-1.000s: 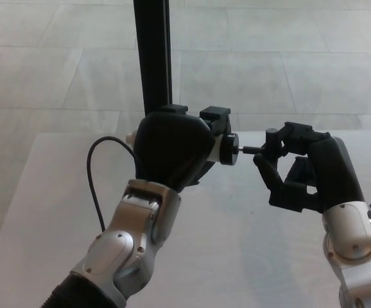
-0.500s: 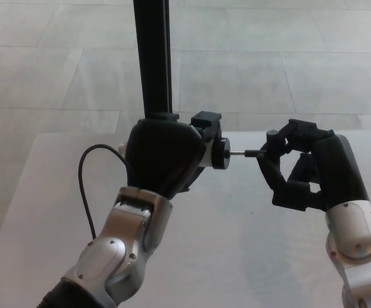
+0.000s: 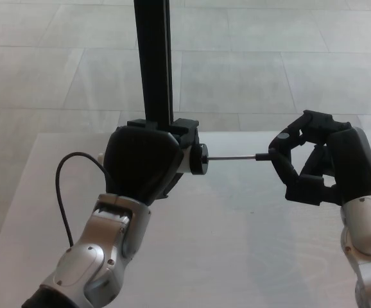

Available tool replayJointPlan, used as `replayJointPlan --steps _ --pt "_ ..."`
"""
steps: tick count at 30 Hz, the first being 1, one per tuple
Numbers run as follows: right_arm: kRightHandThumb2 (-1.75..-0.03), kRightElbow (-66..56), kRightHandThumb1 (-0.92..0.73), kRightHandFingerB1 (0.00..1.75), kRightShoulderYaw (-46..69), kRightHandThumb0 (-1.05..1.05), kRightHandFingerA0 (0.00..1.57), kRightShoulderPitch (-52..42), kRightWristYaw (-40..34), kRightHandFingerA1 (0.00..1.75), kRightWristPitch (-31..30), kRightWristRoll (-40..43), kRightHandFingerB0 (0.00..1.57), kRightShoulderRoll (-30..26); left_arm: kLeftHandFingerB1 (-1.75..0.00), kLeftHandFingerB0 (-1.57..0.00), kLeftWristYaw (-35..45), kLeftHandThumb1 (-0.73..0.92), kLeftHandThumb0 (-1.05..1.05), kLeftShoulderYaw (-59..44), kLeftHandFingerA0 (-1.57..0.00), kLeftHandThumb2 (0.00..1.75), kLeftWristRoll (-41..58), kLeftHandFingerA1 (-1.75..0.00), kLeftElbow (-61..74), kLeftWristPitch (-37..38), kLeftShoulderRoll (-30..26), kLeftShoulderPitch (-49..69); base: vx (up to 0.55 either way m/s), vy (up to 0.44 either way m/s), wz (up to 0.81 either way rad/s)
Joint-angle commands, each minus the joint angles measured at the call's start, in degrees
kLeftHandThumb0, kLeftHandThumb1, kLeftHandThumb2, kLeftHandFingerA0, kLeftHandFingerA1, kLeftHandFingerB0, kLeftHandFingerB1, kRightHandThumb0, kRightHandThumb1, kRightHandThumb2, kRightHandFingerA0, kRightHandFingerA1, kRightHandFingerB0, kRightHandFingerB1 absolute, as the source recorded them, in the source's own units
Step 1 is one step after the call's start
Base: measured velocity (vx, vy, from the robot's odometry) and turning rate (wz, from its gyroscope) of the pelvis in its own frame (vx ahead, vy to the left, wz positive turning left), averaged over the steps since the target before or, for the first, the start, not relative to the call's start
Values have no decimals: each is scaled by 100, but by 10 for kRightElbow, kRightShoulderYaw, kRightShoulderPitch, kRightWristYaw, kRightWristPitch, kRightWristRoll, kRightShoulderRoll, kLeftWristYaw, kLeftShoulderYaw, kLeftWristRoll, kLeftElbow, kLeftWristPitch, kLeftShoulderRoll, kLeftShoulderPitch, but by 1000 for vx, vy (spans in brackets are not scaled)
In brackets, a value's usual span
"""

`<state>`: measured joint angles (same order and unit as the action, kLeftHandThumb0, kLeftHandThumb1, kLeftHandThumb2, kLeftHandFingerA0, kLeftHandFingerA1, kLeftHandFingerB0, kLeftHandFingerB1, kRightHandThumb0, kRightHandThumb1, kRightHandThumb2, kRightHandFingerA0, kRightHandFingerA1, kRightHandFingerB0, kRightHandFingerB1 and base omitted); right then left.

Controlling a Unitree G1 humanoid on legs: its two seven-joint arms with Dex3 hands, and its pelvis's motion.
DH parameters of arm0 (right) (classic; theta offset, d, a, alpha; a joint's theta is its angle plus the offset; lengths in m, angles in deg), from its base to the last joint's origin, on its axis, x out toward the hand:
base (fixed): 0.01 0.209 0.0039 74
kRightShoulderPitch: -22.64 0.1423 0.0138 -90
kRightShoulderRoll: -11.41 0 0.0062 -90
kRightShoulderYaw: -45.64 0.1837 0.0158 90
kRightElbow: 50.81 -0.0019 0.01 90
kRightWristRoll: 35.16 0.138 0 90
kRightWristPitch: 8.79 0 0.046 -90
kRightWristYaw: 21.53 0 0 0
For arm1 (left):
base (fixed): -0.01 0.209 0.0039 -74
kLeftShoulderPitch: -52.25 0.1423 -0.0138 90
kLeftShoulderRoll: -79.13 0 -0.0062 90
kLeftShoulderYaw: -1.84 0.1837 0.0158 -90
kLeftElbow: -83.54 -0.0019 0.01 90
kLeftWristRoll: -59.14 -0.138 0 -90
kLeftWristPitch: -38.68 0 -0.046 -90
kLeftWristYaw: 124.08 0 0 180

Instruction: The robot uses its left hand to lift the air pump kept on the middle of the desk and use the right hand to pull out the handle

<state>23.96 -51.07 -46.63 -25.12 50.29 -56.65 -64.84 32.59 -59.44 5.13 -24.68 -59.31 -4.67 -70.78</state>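
1. Our left hand (image 3: pixel 140 163) is wrapped tightly around the air pump (image 3: pixel 189 157), holding it raised above the white table (image 3: pixel 237 244); most of the pump body is hidden under our fingers.
2. Its round black end cap (image 3: pixel 199 158) pokes out on the right side of the hand.
3. From that cap a thin metal rod (image 3: pixel 230 157) runs level toward our right hand (image 3: pixel 320 163).
4. Our right hand pinches the small black handle (image 3: pixel 262 156) at the rod's far end between its fingertips.
5. A black cable (image 3: pixel 67 186) loops from our left hand back to its forearm.
6. Behind the pump stands a black upright post (image 3: pixel 153 61) against the tiled floor (image 3: pixel 269 64).
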Motion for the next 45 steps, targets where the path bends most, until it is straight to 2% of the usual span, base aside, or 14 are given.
replayJointPlan --steps 1,9,10,11,12,17,21,22,27,32,34,36,38,45 --pt "-109 -10 -49 112 14 -18 117 11 -2 132 4 -5 93 -15 -139 -76 -2 53 -16 -1 -87 97 -7 -163 -6 10 -25 17 0 0 0" --pt "-109 -13 -49 114 19 -20 117 8 3 134 1 -2 94 -20 -139 -82 -7 49 -16 -5 -86 100 -9 -163 1 8 -39 26 0 0 0" --pt "-105 -11 -52 138 19 -10 91 7 3 171 3 -4 83 -23 -142 -82 -12 49 -16 -8 -85 102 -4 -165 0 12 -39 27 0 0 0" --pt "-106 -9 -52 138 19 -10 91 5 3 171 7 -4 82 -25 -144 -80 -14 50 -15 -10 -83 102 -1 -167 -2 16 -40 28 0 0 0" --pt "-108 -8 -48 117 19 -22 118 3 3 136 9 -4 95 -26 -145 -80 -13 50 -16 -12 -83 103 0 -166 -1 16 -43 29 0 0 0" --pt "-107 -7 -48 115 19 -22 118 -3 1 135 12 -4 96 -31 -141 -77 -3 51 -16 -23 -86 106 5 -165 6 9 -47 32 0 0 0" --pt "-108 -4 -48 118 23 -22 118 -8 -1 136 13 -1 97 -30 -132 -85 4 52 -17 -43 -87 104 24 -152 12 12 -48 36 0 0 0" --pt "-106 -4 -47 117 23 -23 118 -9 -1 135 13 -1 98 -30 -139 -79 21 57 -16 -50 -84 101 34 -163 20 5 -43 39 0 0 0" --pt "-102 0 -46 117 16 -22 118 -12 -4 134 18 -5 98 -27 -146 -76 32 55 -16 -56 -82 99 30 -169 32 0 -38 38 0 0 0" --pt "-107 2 -46 121 14 -21 118 -24 -8 137 33 -5 99 -28 -140 -77 27 52 -13 -58 -89 110 27 -167 33 -4 -24 26 0 0 0" --pt "-106 2 -47 120 14 -21 118 -25 -9 137 30 -9 97 -31 -150 -77 30 48 -13 -63 -85 110 32 -171 35 -4 -23 28 0 0 0" --pt "-106 0 -48 118 15 -22 118 -26 -7 136 25 -10 95 -32 -142 -69 29 49 -10 -66 -85 103 34 -169 36 1 -25 29 0 0 0" --pt "-106 -1 -49 118 21 -22 118 -29 -4 136 27 -4 95 -33 -146 -78 17 49 -11 -71 -83 105 42 -169 33 17 -28 33 0 0 0" --pt "-104 5 -50 114 22 -21 117 -31 -3 134 37 -6 94 -39 -144 -76 20 55 -15 -75 -82 97 41 -169 34 13 -32 39 0 0 0"
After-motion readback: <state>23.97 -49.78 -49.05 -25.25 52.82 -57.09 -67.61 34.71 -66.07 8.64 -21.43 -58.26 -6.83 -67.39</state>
